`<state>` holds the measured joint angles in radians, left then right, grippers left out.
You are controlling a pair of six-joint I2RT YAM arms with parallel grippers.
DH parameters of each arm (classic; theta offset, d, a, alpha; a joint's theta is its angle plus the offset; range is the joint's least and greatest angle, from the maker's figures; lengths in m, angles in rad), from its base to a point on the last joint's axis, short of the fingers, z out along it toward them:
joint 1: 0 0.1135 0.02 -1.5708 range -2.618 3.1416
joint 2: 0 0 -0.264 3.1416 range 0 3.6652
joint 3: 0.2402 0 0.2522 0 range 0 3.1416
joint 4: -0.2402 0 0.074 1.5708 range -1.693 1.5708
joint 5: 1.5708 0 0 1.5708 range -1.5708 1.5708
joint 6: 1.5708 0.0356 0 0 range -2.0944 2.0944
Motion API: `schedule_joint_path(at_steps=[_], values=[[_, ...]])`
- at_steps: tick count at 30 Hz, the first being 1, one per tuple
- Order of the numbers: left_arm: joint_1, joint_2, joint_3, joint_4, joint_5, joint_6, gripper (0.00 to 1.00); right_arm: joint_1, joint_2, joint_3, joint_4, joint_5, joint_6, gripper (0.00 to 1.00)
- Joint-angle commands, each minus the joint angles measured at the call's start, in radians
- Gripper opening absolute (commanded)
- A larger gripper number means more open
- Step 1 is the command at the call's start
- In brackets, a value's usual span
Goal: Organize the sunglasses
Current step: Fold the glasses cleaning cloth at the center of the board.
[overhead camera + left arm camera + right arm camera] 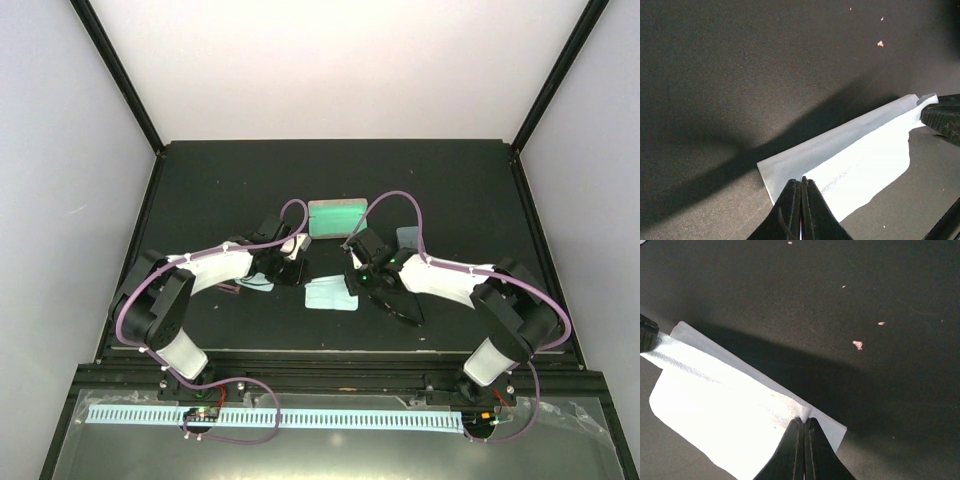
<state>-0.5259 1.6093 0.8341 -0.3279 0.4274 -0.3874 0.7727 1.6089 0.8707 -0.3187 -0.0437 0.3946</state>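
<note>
Two pinch grips: left jaws and right jaws both clamped tight on opposite corners of light blue cloth [860, 165], middle of bench [200, 190]. I see pink-framed sunglasses [231, 289] peeking under left arm [215, 268], left of centre.

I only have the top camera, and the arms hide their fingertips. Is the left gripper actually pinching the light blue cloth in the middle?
Observer: Yes. The left wrist view shows the left gripper shut on the cloth at its edge.
Operator: And the right one?
Observer: The right gripper is shut on the cloth too, near a corner.
Operator: Is the cloth lying flat?
Observer: It looks folded: a greyer strip shows along one edge of the brighter part.
</note>
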Motion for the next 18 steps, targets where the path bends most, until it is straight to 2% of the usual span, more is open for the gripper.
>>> schedule_joint_path(at_steps=[1, 18], values=[[-0.005, -0.011, -0.002, 0.012, 0.01, -0.008, 0.01, 0.0, -0.024, -0.016, 0.015, -0.038, -0.001, 0.01], [-0.014, 0.0, -0.024, 0.0, 0.025, 0.001, 0.02, 0.026, -0.004, -0.02, -0.025, -0.026, -0.015, 0.02]])
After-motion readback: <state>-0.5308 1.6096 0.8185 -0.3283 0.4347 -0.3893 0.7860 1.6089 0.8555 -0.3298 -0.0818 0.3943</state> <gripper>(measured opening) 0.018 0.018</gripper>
